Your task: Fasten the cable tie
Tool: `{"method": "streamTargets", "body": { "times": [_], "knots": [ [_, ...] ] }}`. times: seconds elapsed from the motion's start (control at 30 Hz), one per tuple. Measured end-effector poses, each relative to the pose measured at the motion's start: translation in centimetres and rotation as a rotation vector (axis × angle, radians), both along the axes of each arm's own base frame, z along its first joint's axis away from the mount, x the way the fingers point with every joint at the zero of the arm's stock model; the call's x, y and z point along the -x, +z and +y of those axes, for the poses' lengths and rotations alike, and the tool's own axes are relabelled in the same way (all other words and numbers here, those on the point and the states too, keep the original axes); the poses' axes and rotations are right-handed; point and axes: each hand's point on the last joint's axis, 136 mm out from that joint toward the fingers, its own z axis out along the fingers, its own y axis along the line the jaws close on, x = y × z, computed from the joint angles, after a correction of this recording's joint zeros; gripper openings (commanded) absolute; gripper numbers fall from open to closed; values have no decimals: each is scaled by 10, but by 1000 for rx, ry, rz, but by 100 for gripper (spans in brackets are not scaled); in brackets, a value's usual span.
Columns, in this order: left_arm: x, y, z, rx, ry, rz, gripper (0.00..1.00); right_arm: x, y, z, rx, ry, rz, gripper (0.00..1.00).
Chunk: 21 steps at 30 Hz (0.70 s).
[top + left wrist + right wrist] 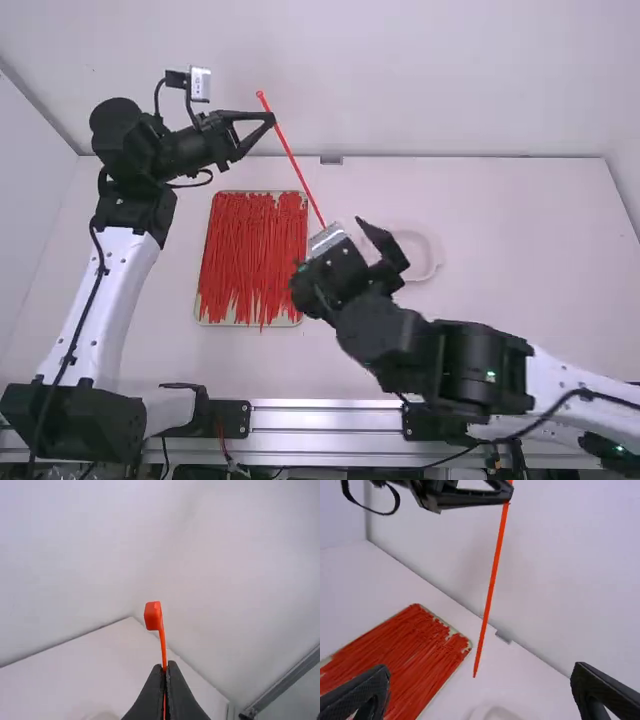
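One red cable tie is clamped by the left end effector. The right end effector is held wide open. One tie heap is seen at the left.

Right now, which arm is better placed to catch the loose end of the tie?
Right. The left gripper is shut on the tie near its head, so it is busy. The right gripper is open, and the tail hangs free in front of it.

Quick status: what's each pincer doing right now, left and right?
Left pincer: closed on the cable tie, near its head.
Right pincer: open, empty.
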Motion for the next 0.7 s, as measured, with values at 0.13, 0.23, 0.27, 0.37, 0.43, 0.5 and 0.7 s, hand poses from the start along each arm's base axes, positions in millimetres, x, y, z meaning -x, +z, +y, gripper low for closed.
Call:
{"method": "streamTargets", "body": {
  "times": [0.13, 0.23, 0.27, 0.37, 0.43, 0.5, 0.7],
  "knots": [
    [10, 0, -5, -26, -61, -44, 1, 3, 14, -21, -51, 75, 11, 97],
    [18, 1, -9, -41, -111, -73, 1, 5, 23, -33, -94, 117, 13, 97],
    [22, 1, -10, -44, -133, -77, 1, 6, 27, -39, -113, 136, 13, 97],
    [28, 0, -12, -52, -172, -83, 1, 8, 34, -49, -150, 168, 11, 98],
    [33, -1, -14, -59, -199, -92, 1, 10, 40, -57, -180, 190, 7, 99],
    [34, -2, -15, -62, -210, -94, 1, 11, 43, -62, -195, 198, 4, 99],
    [38, -5, -16, -68, -236, -84, 1, 6, 53, -75, -241, 199, -13, 100]
  ]
}}
